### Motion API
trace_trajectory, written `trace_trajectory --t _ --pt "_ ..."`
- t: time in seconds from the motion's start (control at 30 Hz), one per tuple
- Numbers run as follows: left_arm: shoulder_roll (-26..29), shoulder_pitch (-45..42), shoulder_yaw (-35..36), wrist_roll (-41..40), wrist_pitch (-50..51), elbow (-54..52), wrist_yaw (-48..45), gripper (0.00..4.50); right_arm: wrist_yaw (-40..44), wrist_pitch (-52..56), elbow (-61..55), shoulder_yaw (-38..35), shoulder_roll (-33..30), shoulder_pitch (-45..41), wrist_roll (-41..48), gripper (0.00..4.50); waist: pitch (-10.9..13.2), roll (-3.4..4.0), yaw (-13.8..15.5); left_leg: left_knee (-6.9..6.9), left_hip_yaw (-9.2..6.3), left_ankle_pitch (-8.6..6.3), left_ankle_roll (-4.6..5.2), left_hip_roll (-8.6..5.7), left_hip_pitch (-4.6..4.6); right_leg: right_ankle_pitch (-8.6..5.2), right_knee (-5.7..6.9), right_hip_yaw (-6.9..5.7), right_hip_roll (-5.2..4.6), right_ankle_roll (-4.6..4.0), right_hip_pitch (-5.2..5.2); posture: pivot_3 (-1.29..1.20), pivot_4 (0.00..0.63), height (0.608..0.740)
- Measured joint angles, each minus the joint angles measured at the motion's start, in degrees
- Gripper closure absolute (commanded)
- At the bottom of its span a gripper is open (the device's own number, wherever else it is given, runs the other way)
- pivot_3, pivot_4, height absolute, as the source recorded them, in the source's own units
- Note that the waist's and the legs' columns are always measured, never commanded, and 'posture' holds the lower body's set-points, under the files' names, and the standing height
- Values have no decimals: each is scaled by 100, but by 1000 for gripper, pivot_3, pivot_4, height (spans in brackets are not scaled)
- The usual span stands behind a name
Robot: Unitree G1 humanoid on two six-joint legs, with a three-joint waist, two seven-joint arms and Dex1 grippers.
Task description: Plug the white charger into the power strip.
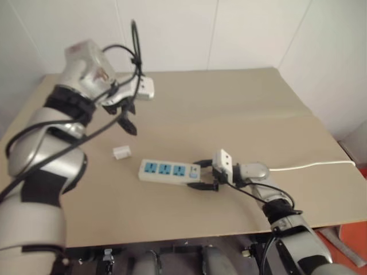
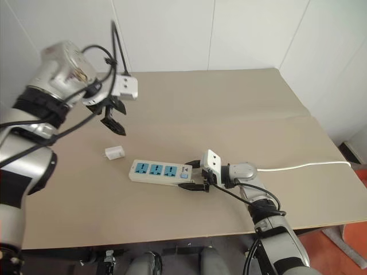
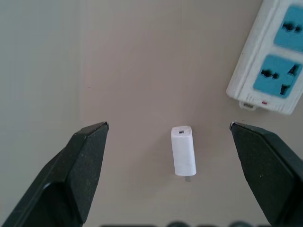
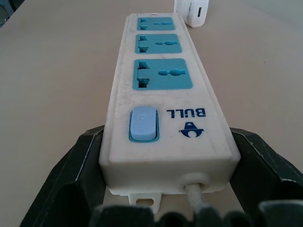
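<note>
Here, power strip (image 1: 170, 171) lengthwise across table, switch end clasped in right gripper (image 1: 205, 175); left gripper (image 1: 127, 117) wide above charger (image 1: 121, 152).

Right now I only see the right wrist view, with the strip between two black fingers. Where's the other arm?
Observer: The left gripper hangs above the table, over the white charger, fingers wide open.
Operator: Is the charger touching the strip?
Observer: No. It lies on its side, just off the end of the power strip farthest from the switch.
Operator: Where does the cord go?
Observer: The cord runs past the right gripper toward the table's right edge.
</note>
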Motion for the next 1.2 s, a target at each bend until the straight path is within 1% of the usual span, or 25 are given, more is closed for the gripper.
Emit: trace_trajectory --t 0.13,0.23,0.4,0.5,0.93,1.2 --pt "-214 -158 -13 383 -259 797 85 0 12 -68 9 -2 -43 18 -9 1076 0 0 40 2 -4 0 0 -2 -11 0 -4 -4 -2 1 4 0 150 740" --pt "-299 -179 -14 624 -375 991 42 0 -54 -67 -106 -4 -69 104 -28 1076 0 -1 59 2 -5 -1 1 -4 -10 -1 -4 -6 -4 2 7 0 150 740" --pt "-362 -16 -11 906 -466 1094 116 0 -192 -66 -285 -2 -72 234 -53 1076 0 0 53 2 -8 -1 1 -4 -8 -1 -2 -6 -4 2 8 0 150 740" --pt "-470 135 36 1035 -439 1285 328 0 -253 -49 -388 -2 -79 287 -81 1076 0 -1 53 2 -9 -1 1 -4 -10 -1 -2 -6 -4 2 7 0 150 740" --pt "-873 365 244 1217 -534 1635 897 0 -500 47 -639 5 -38 436 -162 1076 0 -1 37 2 -12 -1 1 -4 2 0 5 -5 -1 2 12 0 150 740" --pt "-965 579 276 1376 -735 1744 1129 0 -676 90 -875 10 -50 584 -212 1076 0 -1 39 2 -13 -1 1 -3 3 0 6 -6 -1 2 14 0 150 740"
